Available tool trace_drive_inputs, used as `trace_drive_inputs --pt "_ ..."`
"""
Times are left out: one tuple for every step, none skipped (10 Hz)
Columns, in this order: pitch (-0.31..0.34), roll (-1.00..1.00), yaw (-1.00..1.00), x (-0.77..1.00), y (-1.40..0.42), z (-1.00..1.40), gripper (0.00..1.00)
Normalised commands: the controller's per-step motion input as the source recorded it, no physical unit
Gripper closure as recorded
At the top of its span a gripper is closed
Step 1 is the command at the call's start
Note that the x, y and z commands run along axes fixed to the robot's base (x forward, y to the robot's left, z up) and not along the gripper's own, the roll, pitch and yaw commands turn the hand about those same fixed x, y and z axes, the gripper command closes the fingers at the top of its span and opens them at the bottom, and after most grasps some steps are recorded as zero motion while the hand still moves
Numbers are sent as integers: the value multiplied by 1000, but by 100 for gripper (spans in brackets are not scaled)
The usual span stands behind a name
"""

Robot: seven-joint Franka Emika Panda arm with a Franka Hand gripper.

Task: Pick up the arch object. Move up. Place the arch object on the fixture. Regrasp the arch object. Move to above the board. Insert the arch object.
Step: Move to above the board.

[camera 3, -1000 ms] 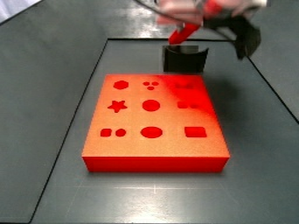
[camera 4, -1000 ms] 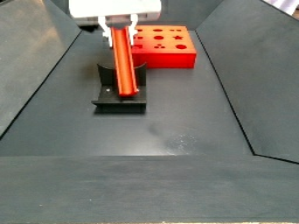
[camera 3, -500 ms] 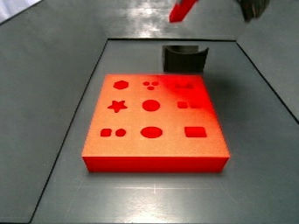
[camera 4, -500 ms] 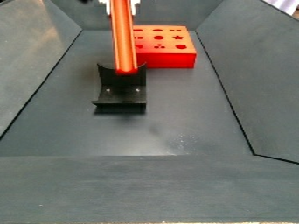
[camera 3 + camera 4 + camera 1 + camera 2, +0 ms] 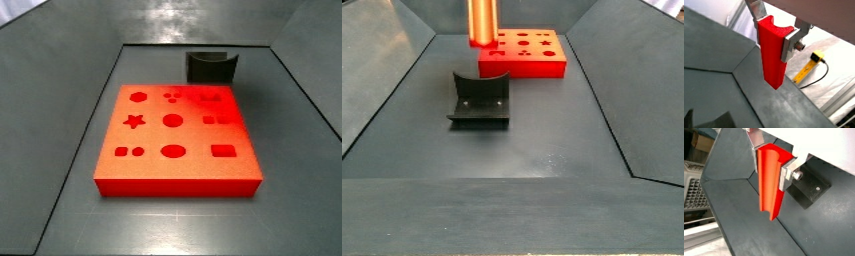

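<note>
**Arch object clamped and held clear above the floor**

Gripper (image 5: 777,31) seen only in both wrist views (image 5: 773,159), out of frame in both side views. Silver fingers (image 5: 791,44) closed against opposite faces of the arch object (image 5: 773,55), notched end up between the plates, long body hanging free below. In a side view, only the lower part of the arch object (image 5: 481,22) visible, upright, raised above the fixture (image 5: 480,100) and touching nothing. Fixture (image 5: 211,67) left vacant on the dark floor, just behind the board (image 5: 174,135). Board (image 5: 528,52) flat, cut-outs unfilled
</note>
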Motion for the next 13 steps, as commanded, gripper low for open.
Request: trace_drive_inputs --pt "-3 -1000 -265 -419 -1000 233 100" --pt "-1 -1000 -255 -411 -1000 201 100" --pt "-1 -1000 -258 -442 -1000 219 100" --pt "4 -1000 -259 -451 -1000 210 100" --pt "20 -1000 -262 -455 -1000 214 100" --pt "42 -1000 -260 -458 -1000 218 100" --pt "55 -1000 -256 -468 -1000 217 100" --pt "65 -1000 -246 -490 -1000 222 100" --pt "64 -1000 -235 -520 -1000 225 100" --pt "62 -1000 -220 -442 -804 180 100" --pt "38 -736 -142 -272 -433 97 100" --pt "21 -530 -86 -173 -239 52 100" --pt "8 -368 -51 -111 -132 33 100"
